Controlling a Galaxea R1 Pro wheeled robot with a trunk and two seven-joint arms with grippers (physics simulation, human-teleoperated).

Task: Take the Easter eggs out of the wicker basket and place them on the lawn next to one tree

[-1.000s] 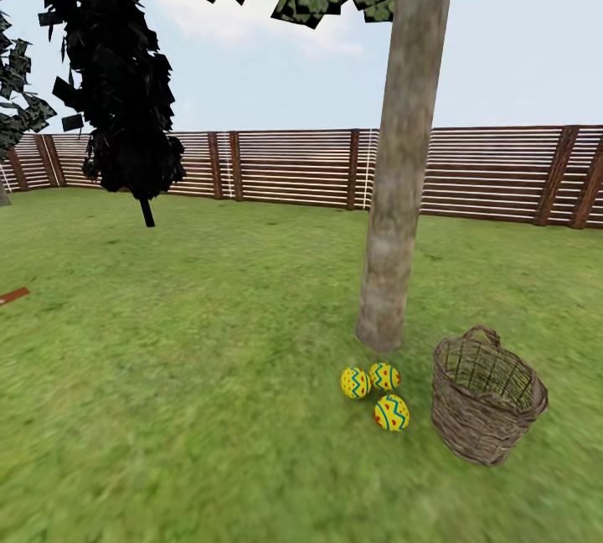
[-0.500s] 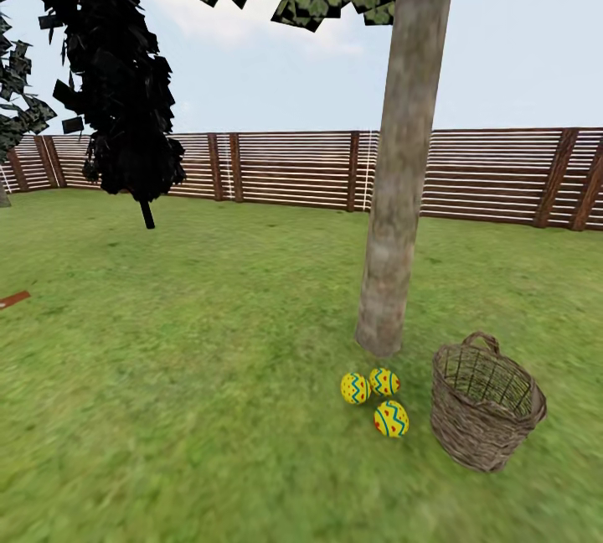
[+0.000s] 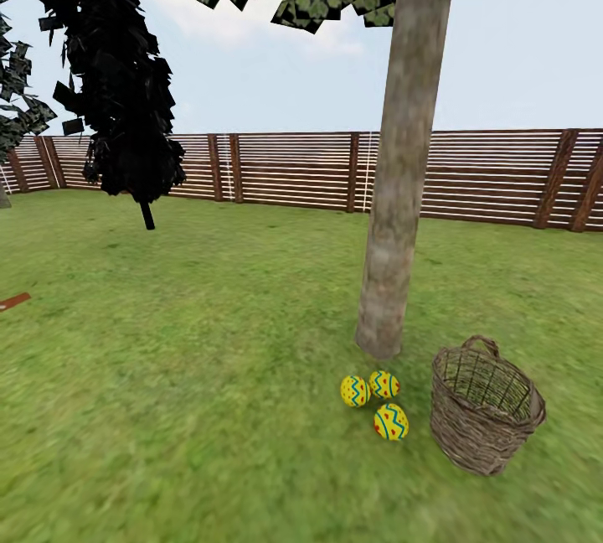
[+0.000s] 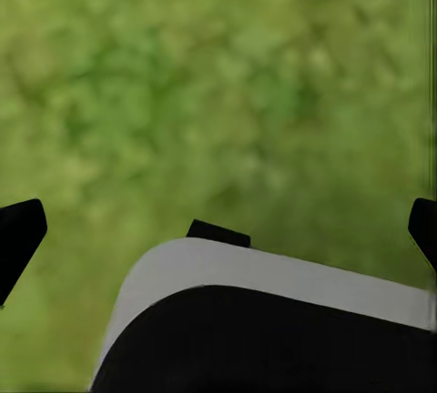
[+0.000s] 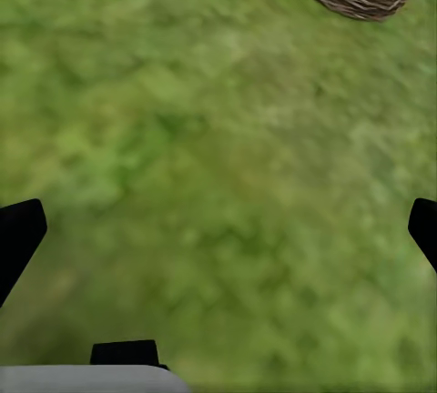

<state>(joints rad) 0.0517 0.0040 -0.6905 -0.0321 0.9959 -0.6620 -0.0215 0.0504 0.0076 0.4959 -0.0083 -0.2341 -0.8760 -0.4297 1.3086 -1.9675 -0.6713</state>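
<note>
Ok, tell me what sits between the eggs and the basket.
Only bare lawn in the head view: the Easter eggs lie apart from the wicker basket.

Left tool (image 4: 218,229): two dark fingertips (image 4: 18,234) set wide apart, nothing between them. Lawn (image 4: 218,84): blurred green grass with yellowish patches, spread beyond and between the fingertips. White-and-black rounded robot body part (image 4: 264,320): close to the camera, behind the tool.
</note>
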